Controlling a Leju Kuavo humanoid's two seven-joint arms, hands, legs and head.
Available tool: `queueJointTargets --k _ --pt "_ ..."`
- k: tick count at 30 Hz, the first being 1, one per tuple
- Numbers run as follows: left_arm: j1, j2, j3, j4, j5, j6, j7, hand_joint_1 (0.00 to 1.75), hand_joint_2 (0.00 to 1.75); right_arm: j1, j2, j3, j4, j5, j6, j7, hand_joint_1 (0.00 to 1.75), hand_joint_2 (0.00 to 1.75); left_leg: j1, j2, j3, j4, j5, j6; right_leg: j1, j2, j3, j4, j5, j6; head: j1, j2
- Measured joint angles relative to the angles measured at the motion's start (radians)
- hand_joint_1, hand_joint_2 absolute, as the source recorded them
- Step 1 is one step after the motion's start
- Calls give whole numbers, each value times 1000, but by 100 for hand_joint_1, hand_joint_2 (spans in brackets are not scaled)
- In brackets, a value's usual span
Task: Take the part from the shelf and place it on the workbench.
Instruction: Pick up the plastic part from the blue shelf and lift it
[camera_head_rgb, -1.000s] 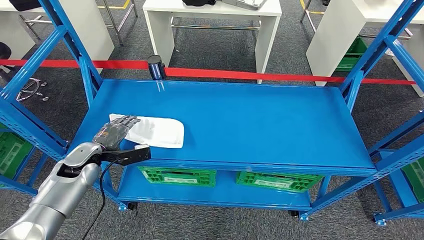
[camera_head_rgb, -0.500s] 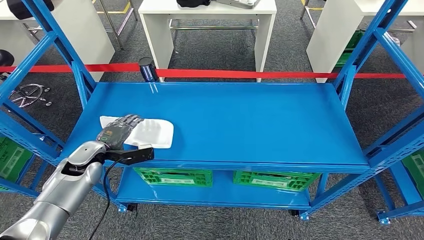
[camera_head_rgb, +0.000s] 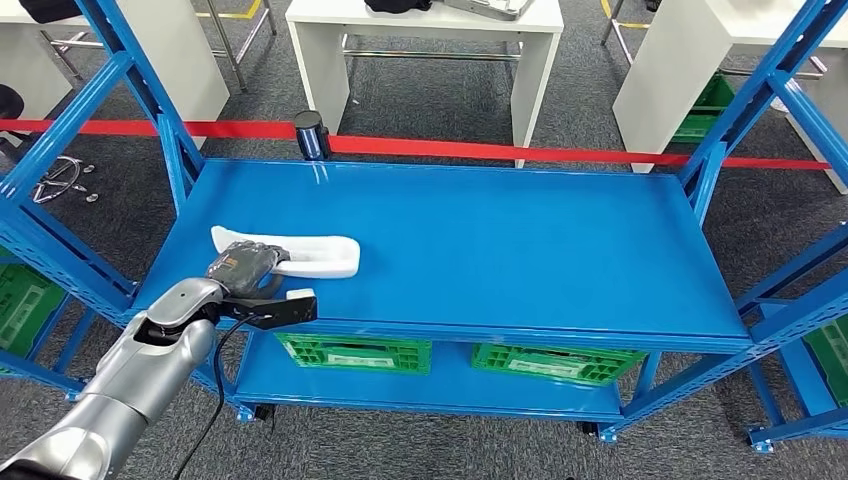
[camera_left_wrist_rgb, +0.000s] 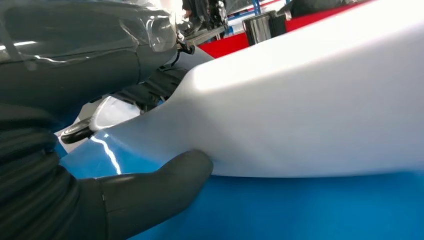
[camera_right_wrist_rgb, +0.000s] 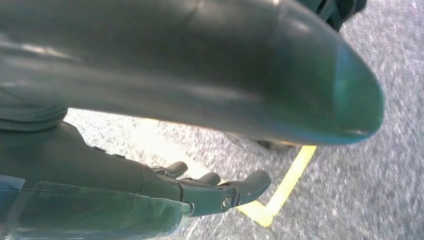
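The part (camera_head_rgb: 318, 256) is a flat white piece lying at the front left of the blue shelf (camera_head_rgb: 520, 250). My left hand (camera_head_rgb: 245, 266) grips its left end, fingers curled over the top. In the left wrist view the thumb (camera_left_wrist_rgb: 165, 185) sits under the edge of the white part (camera_left_wrist_rgb: 310, 110), which is tipped up off the blue surface on that side. My right hand (camera_right_wrist_rgb: 200, 192) hangs over grey carpet with a yellow line, its fingers apart and holding nothing.
Green crates (camera_head_rgb: 355, 352) (camera_head_rgb: 555, 362) stand on the lower shelf level. Blue uprights (camera_head_rgb: 150, 95) (camera_head_rgb: 745, 110) flank the shelf. Behind it run a red barrier tape (camera_head_rgb: 500, 150) with a black post (camera_head_rgb: 312, 133), then white tables (camera_head_rgb: 430, 40).
My left hand's fingers lay flat on the part; now they curl around its left end and the part is tipped up. The camera swayed slightly.
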Motion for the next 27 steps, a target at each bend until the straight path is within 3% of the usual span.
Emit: queueJointTargets --k 1,2,3,5,6,8,12,13,15,17,18,19,21,22,23,27 --pt "0 -2 -1 2 1 0 0 175 175 1 0 0 0 0 0 0 0 0 -1 0 0 0 0 0 0 0 -28 56 -18 2 0 0" --pt "0 -3 -2 4 1 1 -1 175 175 1 0 0 0 0 0 0 0 0 -1 0 0 1 -1 1 -1 0 -39 78 -21 8 0 0" --pt "0 -4 -4 5 2 2 -1 175 175 1 0 1 0 0 0 0 0 0 0 0 0 2 -1 0 -3 0 -30 58 -8 16 1 0" --pt "-1 -5 -6 6 2 5 -2 175 175 0 0 1 0 -1 -2 0 0 0 1 -1 0 8 -4 -5 -9 -2 39 -81 44 34 1 0" --pt "-2 -4 -7 7 3 6 -4 175 175 -1 0 2 0 -1 -3 0 0 0 -1 -1 -2 13 -8 -10 -10 -3 73 -147 66 36 1 0" --pt "-4 -2 -8 10 7 13 -10 175 175 -4 0 2 0 -2 -3 0 0 0 -5 -2 -5 21 -12 -21 -8 -3 106 -208 85 23 0 0" --pt "-7 2 -5 21 13 37 -24 175 175 -4 3 5 0 -5 -4 1 0 0 1 -2 -18 46 -33 -37 -10 -3 108 -208 90 -5 -2 0" --pt "-7 3 -5 22 13 41 -25 175 175 -5 4 5 0 -7 -4 1 0 0 3 -2 -36 84 -57 -43 -12 -3 109 -209 91 -9 -3 0" --pt "-6 4 -5 25 13 46 -26 175 175 -4 4 6 0 -9 -5 0 0 0 6 -1 -99 218 -120 -52 -11 -3 108 -209 90 -13 -5 0" --pt "-3 4 -5 29 13 46 -26 175 175 -3 4 6 0 -10 -5 0 0 0 9 -1 -150 322 -149 -55 -8 -3 108 -209 90 -14 -5 0" --pt "-2 4 -5 30 13 46 -26 175 175 -3 4 6 0 -11 -5 0 0 0 9 -1 -151 319 -136 -54 -7 -3 109 -209 90 -14 -5 0" --pt "-2 4 -5 31 14 47 -27 175 175 -3 4 6 0 -11 -5 0 0 0 9 -1 -132 278 -107 -50 -6 -3 110 -209 90 -14 -5 0" --pt "-3 3 -2 27 32 58 -37 175 175 -4 6 6 0 -13 -6 -1 0 0 5 -2 -60 134 -43 -35 -3 -2 113 -208 89 -13 -5 0" --pt "0 3 6 17 55 67 -48 175 175 -4 7 6 0 -16 -7 -3 0 0 1 -1 -30 77 -26 -29 -1 -3 112 -208 89 -11 -4 0" --pt "7 2 17 2 82 75 -59 175 175 -4 8 6 0 -18 -8 -5 0 0 -2 0 -12 42 -20 -23 0 -3 110 -208 89 -9 -4 0" --pt "61 -12 82 -113 269 45 -120 175 175 0 10 7 0 -27 -13 -13 0 0 -4 4 -1 14 -12 -12 -2 -4 96 -195 82 5 -4 0"
